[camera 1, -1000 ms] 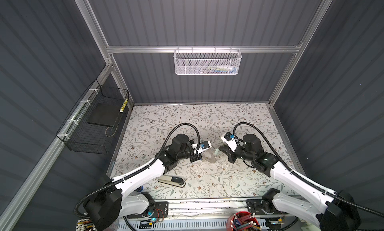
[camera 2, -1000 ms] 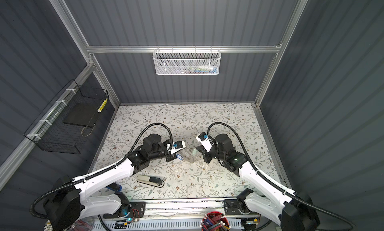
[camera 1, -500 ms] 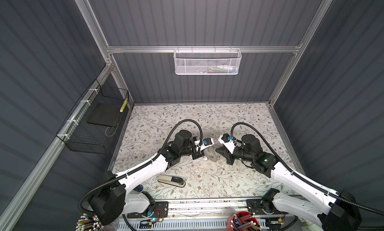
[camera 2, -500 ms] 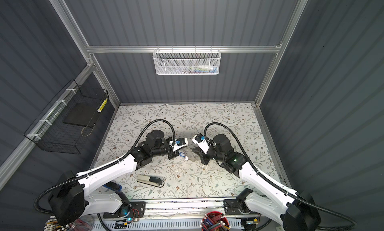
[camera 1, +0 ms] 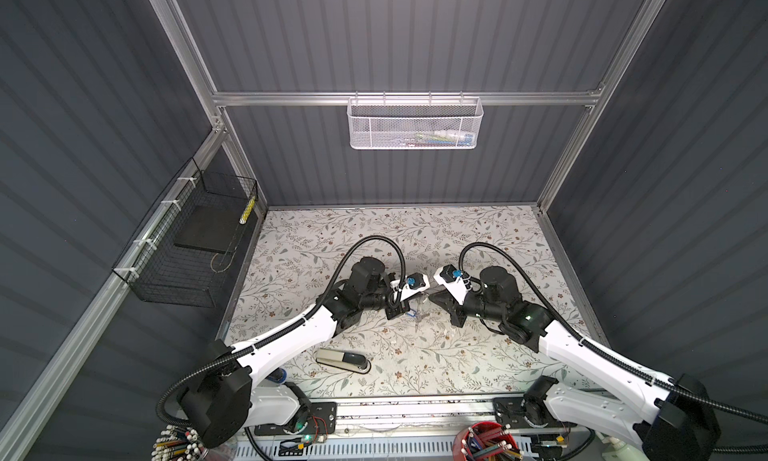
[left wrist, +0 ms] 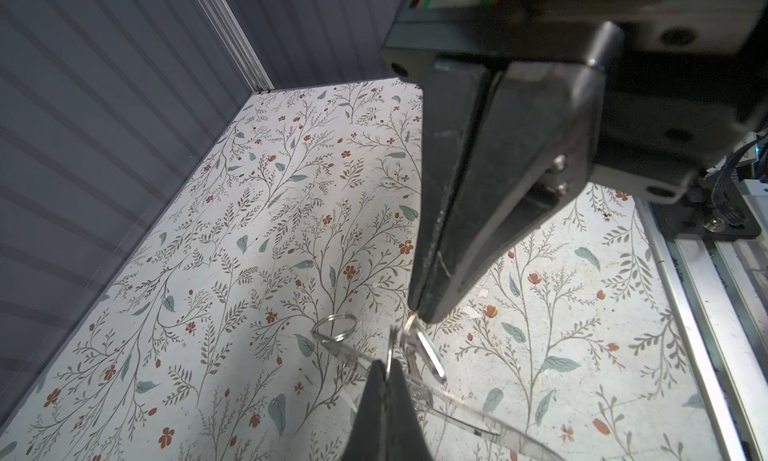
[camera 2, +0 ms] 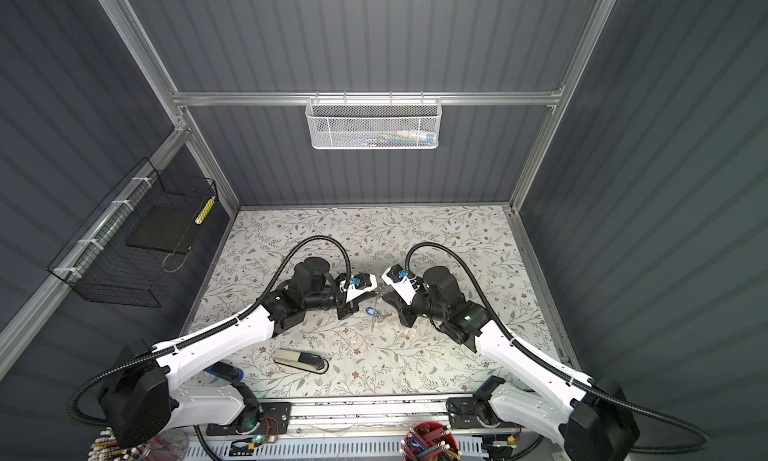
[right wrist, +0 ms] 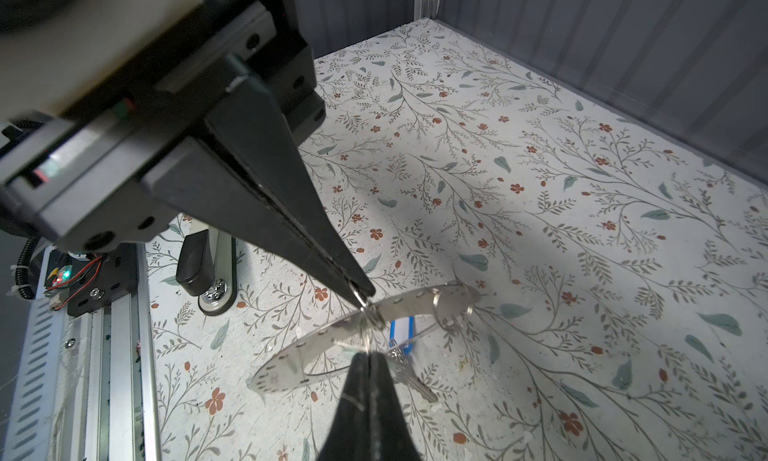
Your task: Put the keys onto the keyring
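Observation:
The keyring (right wrist: 291, 361), a large flat grey metal ring with tiny holes in its band, hangs tilted well above the floral table; the left wrist view shows it edge-on (left wrist: 457, 409). My left gripper (right wrist: 363, 292) (left wrist: 386, 365) and right gripper (right wrist: 369, 357) (left wrist: 419, 315) meet tip to tip at its band. Both are shut on one thin small split ring (right wrist: 368, 334) from opposite sides. A blue tag (right wrist: 401, 334) and a metal key (right wrist: 413, 382) hang below. A second small split ring (right wrist: 451, 309) sits on the band. In a top view the tips meet mid-table (camera 1: 424, 303).
A grey-and-black stapler (camera 1: 343, 361) lies near the front, left of the middle. A black wire basket (camera 1: 187, 247) hangs on the left wall and a white mesh basket (camera 1: 415, 124) on the back wall. Pencil cups (camera 1: 486, 442) stand beyond the front rail.
Both arms have closed in on each other over the keyring until their tips meet. Both grippers have stayed shut throughout.

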You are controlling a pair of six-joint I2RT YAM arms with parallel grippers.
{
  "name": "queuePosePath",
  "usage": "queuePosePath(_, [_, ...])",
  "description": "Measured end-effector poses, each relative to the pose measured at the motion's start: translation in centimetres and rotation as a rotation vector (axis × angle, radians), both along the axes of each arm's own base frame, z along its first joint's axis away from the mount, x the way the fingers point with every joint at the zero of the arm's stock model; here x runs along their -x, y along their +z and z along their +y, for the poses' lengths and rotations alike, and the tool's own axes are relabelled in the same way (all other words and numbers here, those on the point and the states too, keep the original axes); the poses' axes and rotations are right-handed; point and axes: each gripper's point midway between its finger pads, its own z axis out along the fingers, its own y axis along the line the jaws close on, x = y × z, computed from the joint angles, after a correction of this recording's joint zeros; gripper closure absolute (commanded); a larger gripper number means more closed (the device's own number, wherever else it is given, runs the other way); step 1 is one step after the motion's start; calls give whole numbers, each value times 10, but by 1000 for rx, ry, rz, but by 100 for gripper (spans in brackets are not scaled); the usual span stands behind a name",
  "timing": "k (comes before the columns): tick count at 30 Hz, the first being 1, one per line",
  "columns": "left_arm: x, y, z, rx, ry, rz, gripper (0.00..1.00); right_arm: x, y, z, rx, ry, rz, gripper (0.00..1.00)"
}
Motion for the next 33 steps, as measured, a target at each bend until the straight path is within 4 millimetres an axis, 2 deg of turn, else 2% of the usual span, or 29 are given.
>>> queuePosePath(33, [1, -1, 0, -17, -5, 7, 100, -14, -2, -3, 20, -85, -13, 100])
